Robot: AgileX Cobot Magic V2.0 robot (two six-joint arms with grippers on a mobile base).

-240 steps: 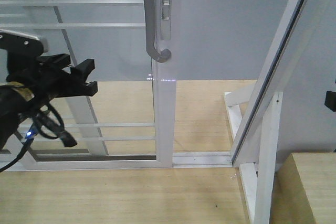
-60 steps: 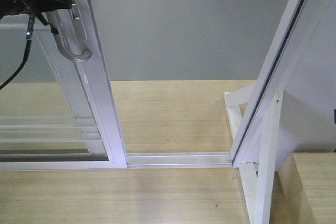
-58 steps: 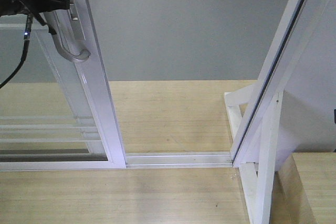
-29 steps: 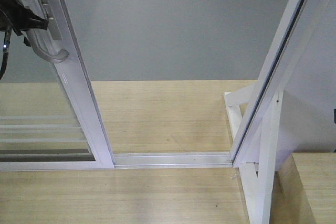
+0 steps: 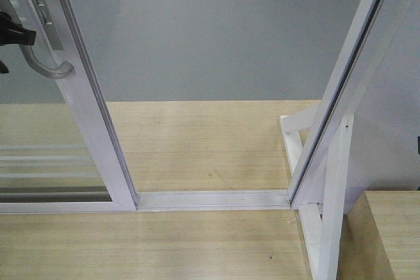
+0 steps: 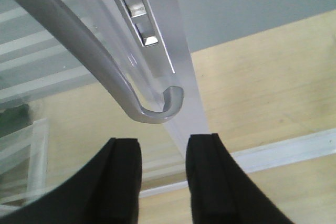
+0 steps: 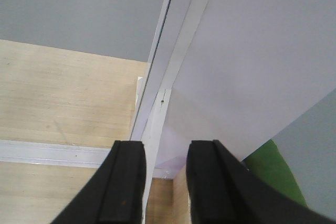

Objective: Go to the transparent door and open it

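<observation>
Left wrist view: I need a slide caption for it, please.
Open left gripper poised just below the curved pull handle of the transparent door.

A pale wood-grain floor (image 5: pixel 210 142) ran back to a plain grey wall (image 5: pixel 216 31). A white floor track (image 5: pixel 213 199) crossed the floor to the foot of a slanted white frame post (image 5: pixel 348 77) on the right. Behind that post stood a white braced support (image 5: pixel 328 214), touching it. A light wooden block (image 5: pixel 387 234) sat in the lower right corner, just beside the support. In the right wrist view a green patch (image 7: pixel 278 174) showed low on the right.
</observation>
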